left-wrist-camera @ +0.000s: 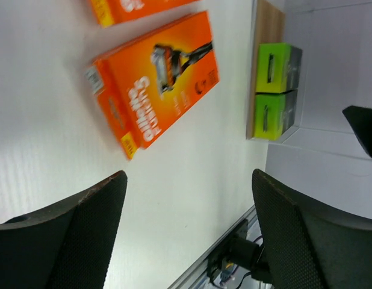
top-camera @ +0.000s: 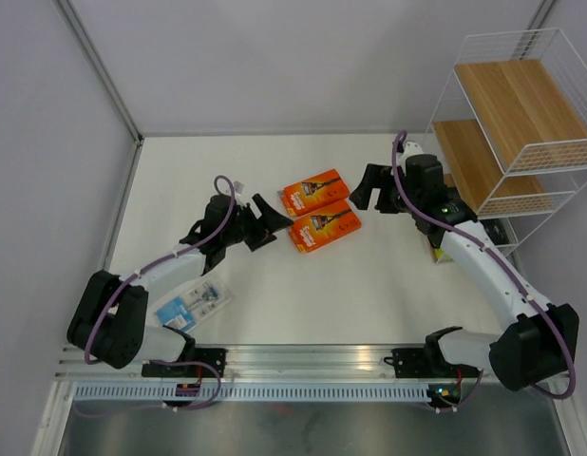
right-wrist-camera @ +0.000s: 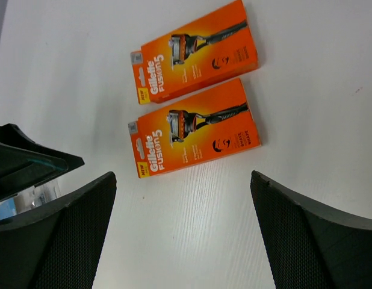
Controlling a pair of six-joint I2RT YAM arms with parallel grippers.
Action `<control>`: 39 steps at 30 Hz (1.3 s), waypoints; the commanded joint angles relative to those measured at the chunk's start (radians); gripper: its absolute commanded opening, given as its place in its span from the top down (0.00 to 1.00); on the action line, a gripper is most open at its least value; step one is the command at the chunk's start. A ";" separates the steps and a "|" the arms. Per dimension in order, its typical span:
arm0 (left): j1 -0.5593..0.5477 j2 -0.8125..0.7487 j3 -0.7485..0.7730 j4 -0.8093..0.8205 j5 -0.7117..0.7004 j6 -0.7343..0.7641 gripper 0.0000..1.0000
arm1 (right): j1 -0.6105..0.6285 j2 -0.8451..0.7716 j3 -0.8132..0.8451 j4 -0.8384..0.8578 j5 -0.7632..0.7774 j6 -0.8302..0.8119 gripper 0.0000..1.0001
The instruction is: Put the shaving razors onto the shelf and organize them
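Note:
Two bright orange razor packs lie flat side by side mid-table, the far one (top-camera: 314, 192) and the near one (top-camera: 324, 228); both show in the right wrist view (right-wrist-camera: 195, 51) (right-wrist-camera: 195, 127). My left gripper (top-camera: 273, 224) is open and empty just left of the near orange pack (left-wrist-camera: 156, 84). My right gripper (top-camera: 360, 187) is open and empty just right of the far pack. The clear blister pack with blue card (top-camera: 192, 305) lies near the left arm's base. Two lime-ended black packs (left-wrist-camera: 276, 66) (left-wrist-camera: 271, 114) stand on the shelf's (top-camera: 521, 114) lowest wood tier.
The white wire shelf stands at the table's far right, its lower tier (top-camera: 469, 166) behind my right arm. Grey walls close off the left and back. A metal rail (top-camera: 312, 366) runs along the near edge.

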 commanded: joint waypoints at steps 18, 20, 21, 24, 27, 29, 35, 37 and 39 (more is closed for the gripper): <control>0.000 0.297 -0.041 0.272 0.004 -0.019 0.48 | 0.077 0.334 -0.132 0.341 0.165 0.057 0.05; 0.000 0.336 -0.014 0.276 0.008 -0.019 0.51 | 0.077 0.357 -0.132 0.353 0.165 0.061 0.05; 0.000 0.350 -0.005 0.278 0.013 -0.019 0.51 | 0.077 0.363 -0.132 0.356 0.165 0.061 0.06; 0.000 0.401 0.025 0.289 0.015 -0.026 0.55 | 0.077 0.384 -0.126 0.359 0.165 0.057 0.06; 0.000 0.436 0.045 0.303 0.010 -0.034 0.58 | 0.077 0.397 -0.121 0.364 0.165 0.054 0.06; -0.001 0.452 0.055 0.318 0.010 -0.038 0.59 | 0.077 0.410 -0.116 0.365 0.165 0.055 0.06; 0.000 0.501 0.080 0.324 0.021 -0.048 0.66 | 0.078 0.443 -0.106 0.359 0.165 0.072 0.05; -0.001 0.510 0.085 0.330 0.025 -0.042 0.68 | 0.077 0.458 -0.106 0.368 0.164 0.077 0.05; -0.001 0.531 0.094 0.341 0.042 -0.037 0.72 | 0.078 0.473 -0.104 0.373 0.132 0.080 0.05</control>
